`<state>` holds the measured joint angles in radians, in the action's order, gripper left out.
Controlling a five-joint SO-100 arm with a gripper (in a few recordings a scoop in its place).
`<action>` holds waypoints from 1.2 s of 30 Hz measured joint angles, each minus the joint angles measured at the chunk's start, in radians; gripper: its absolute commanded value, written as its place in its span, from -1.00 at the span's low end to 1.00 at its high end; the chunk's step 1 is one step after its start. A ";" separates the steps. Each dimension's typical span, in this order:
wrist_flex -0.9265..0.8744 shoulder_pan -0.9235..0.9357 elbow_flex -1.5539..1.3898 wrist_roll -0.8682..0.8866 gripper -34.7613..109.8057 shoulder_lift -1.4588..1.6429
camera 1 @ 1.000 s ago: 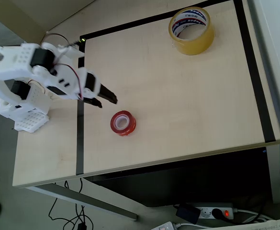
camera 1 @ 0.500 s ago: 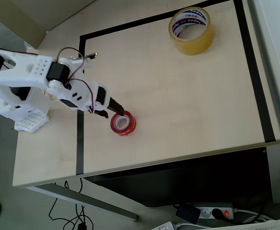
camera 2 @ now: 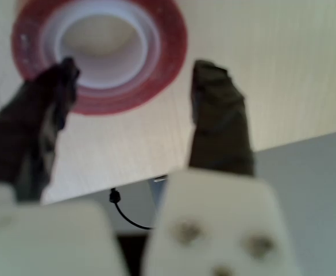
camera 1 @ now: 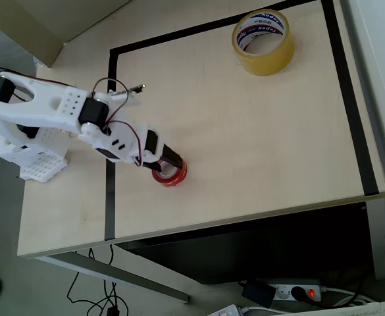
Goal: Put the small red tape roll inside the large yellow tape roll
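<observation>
Black fingers (camera 2: 219, 115) astride small red tape roll (camera 2: 101, 49)

Office or lab: desk (camera 1: 258, 131), power strip (camera 1: 296, 290)

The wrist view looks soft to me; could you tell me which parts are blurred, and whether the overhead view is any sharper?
Wrist view: the white gripper body and dark fingers are blurred; the small red tape roll is only slightly soft. Overhead view: evenly lit, the large yellow tape roll is sharp.
</observation>
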<state>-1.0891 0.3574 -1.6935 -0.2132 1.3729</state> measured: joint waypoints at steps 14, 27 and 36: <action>0.087 0.000 0.014 0.005 -0.52 -0.077; -0.009 -0.038 0.132 0.000 -0.52 -0.069; -0.140 -0.170 0.453 -0.002 -0.52 -0.015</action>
<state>-1.2287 0.1871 -1.2410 -0.2148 1.3576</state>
